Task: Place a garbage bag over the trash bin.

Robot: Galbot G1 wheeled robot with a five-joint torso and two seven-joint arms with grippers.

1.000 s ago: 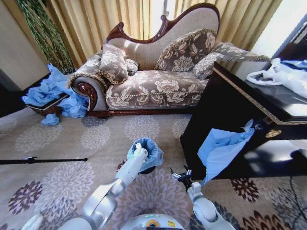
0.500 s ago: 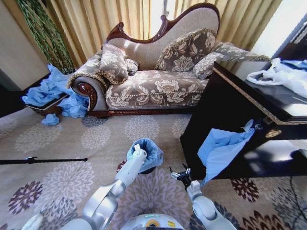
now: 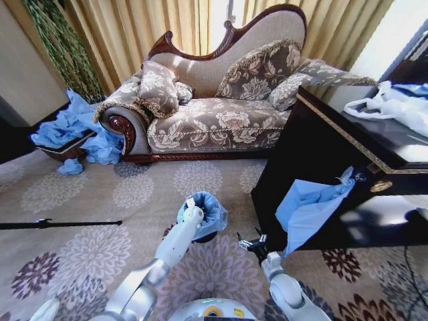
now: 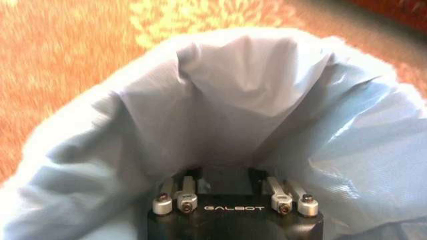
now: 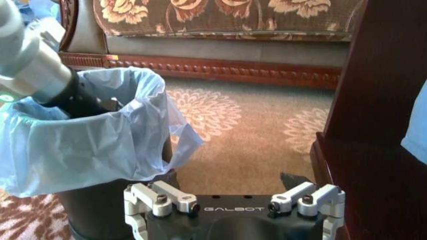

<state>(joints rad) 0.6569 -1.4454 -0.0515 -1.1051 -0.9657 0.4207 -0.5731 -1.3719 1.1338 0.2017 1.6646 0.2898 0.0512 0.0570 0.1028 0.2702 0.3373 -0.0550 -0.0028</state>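
Plastic covers the mouth of the trash bin [image 5: 113,200]: the light-blue garbage bag [image 5: 87,135] is draped over its round rim, with the bag's edge folded down the outside. The bin stands on the flowered carpet [image 3: 134,194], right under the left hand [image 4: 230,192]. That hand is pushed down inside the bag, and the blue plastic rises all around it. Its fingers are partly apart, deep in the bag.

The right hand [image 5: 233,195] waits just beside the bin, low near the dark bench [image 3: 334,147]. Its fingers are apart and hold nothing.

Things could go wrong from here, I think. If the left hand lifts up with plastic stuck to it, the thin bag could slip off the rim or tear. A hard push sideways could also tip the small bin.
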